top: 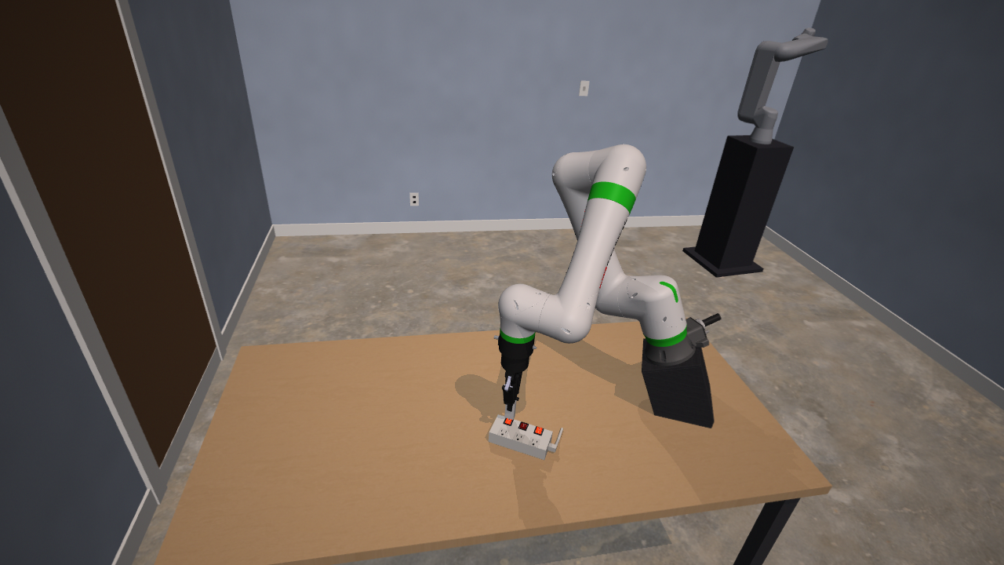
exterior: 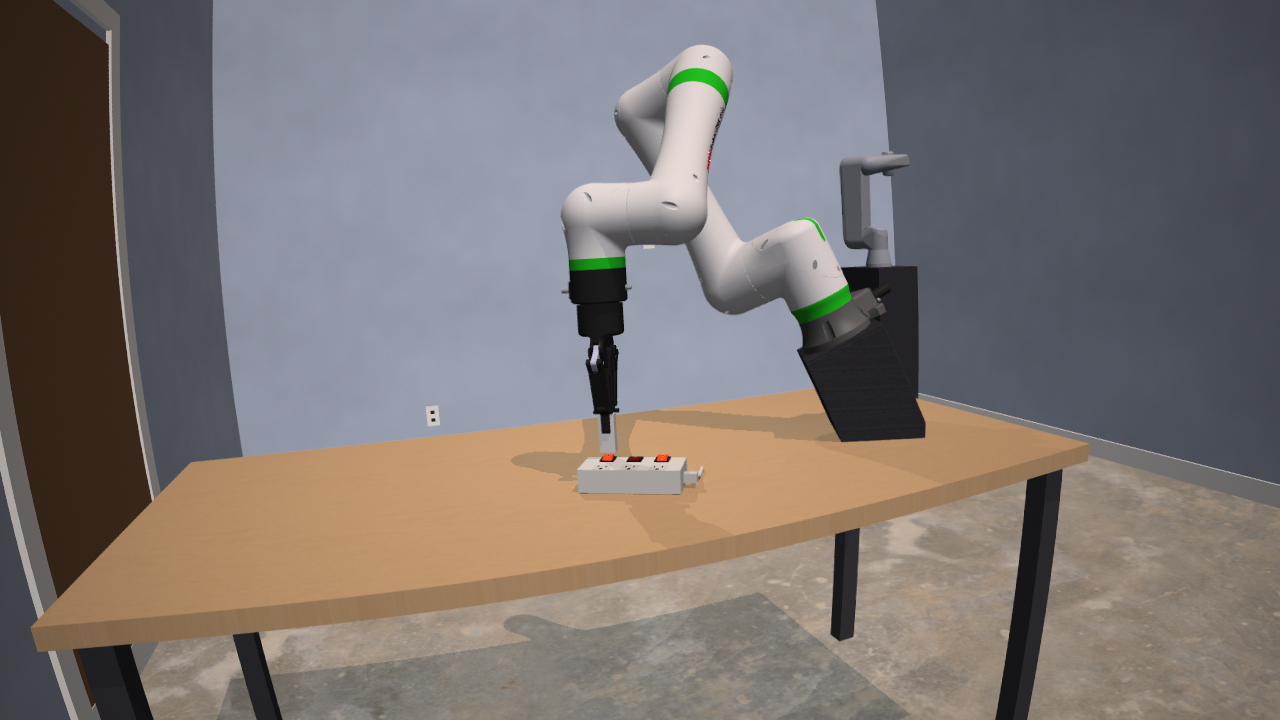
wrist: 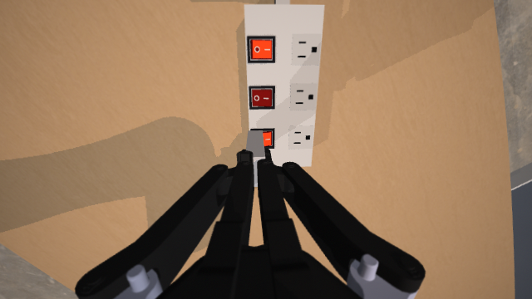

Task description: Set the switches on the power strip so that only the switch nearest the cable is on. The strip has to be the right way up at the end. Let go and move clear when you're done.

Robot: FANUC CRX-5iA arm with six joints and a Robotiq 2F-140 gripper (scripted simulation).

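The white power strip [top: 522, 435] lies flat on the wooden table with its switches and sockets facing up. It also shows in the exterior view [exterior: 632, 474] and the wrist view [wrist: 283, 83]. Its cable stub [top: 558, 439] is at the right end. The switch nearest the cable [wrist: 261, 49] glows bright red. The middle switch [wrist: 262, 97] is dark red. The switch farthest from the cable [wrist: 268, 138] glows bright red and is partly hidden by my fingertip. My gripper [wrist: 255, 142] [exterior: 607, 445] is shut and empty, pointing straight down, its grey tip right at that far switch.
My black base block [top: 677, 386] stands on the table to the right of the strip. A grey arm on a black pedestal [top: 743, 196] stands on the floor at the back right. The table's front edge is well in front of the strip.
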